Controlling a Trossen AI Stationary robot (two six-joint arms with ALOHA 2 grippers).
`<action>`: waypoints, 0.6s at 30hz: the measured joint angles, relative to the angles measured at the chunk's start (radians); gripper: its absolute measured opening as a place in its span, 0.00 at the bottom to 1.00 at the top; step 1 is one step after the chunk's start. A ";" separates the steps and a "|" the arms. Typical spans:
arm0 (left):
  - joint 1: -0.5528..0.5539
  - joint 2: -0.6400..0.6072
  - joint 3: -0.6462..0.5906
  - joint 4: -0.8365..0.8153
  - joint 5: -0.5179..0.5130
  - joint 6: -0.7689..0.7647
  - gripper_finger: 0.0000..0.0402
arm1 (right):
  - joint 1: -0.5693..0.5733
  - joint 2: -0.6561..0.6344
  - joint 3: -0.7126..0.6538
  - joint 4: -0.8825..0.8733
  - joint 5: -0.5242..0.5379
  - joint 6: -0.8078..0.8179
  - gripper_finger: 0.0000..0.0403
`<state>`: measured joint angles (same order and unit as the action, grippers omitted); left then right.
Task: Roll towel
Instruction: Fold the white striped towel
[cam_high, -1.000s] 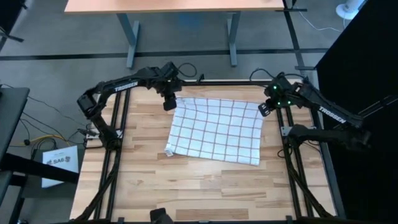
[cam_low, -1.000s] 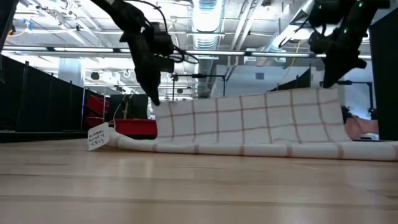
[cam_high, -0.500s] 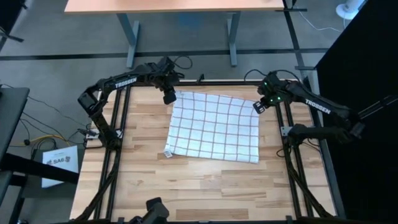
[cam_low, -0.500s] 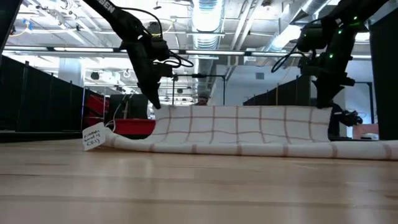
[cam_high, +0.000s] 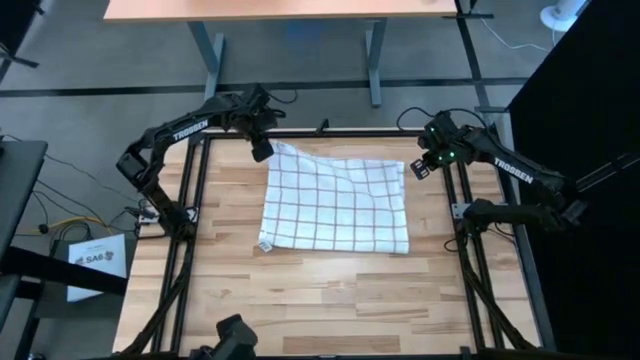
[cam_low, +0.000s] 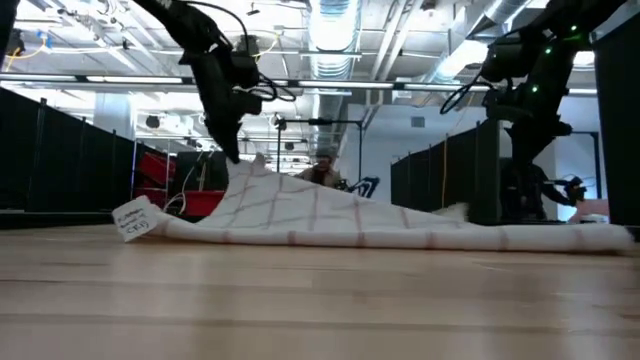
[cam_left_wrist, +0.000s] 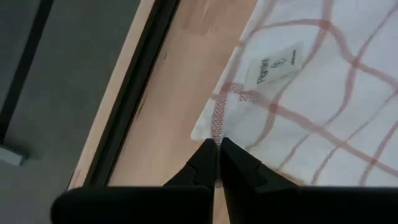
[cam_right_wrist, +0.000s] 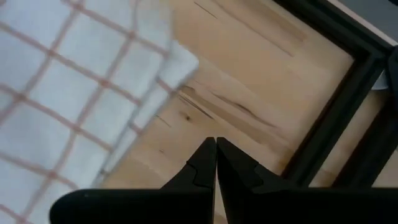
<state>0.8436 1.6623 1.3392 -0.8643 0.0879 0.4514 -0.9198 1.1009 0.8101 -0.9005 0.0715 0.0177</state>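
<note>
My left gripper (cam_low: 235, 157) pinches one corner of the towel (cam_low: 330, 215) and holds it up in a peak, while the rest slopes down flat onto the tabletop (cam_low: 320, 300). A white tag (cam_low: 132, 219) sticks out at the cloth's near end. My right gripper (cam_low: 520, 150) hangs apart from the cloth.

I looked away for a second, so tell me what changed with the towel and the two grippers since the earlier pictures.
The right gripper has let go of its far corner of the towel and now hangs shut above bare wood; that side has dropped flat. The left gripper still pinches its far corner, lifted, and has drawn it leftward. The towel's near edge with the tag stays on the table.
</note>
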 joint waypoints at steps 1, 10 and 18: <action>0.002 0.006 -0.001 0.004 0.003 0.000 0.00 | -0.006 0.008 0.000 0.000 0.000 -0.002 0.00; 0.005 0.086 -0.003 0.020 0.007 -0.001 0.03 | -0.024 0.025 0.000 0.027 -0.002 -0.022 0.00; 0.005 0.088 0.032 -0.121 0.011 -0.039 0.22 | -0.024 0.060 0.000 0.185 -0.169 -0.058 0.00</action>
<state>0.8482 1.7506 1.3710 -0.9851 0.0990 0.4122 -0.9434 1.1606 0.8099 -0.7158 -0.0974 -0.0399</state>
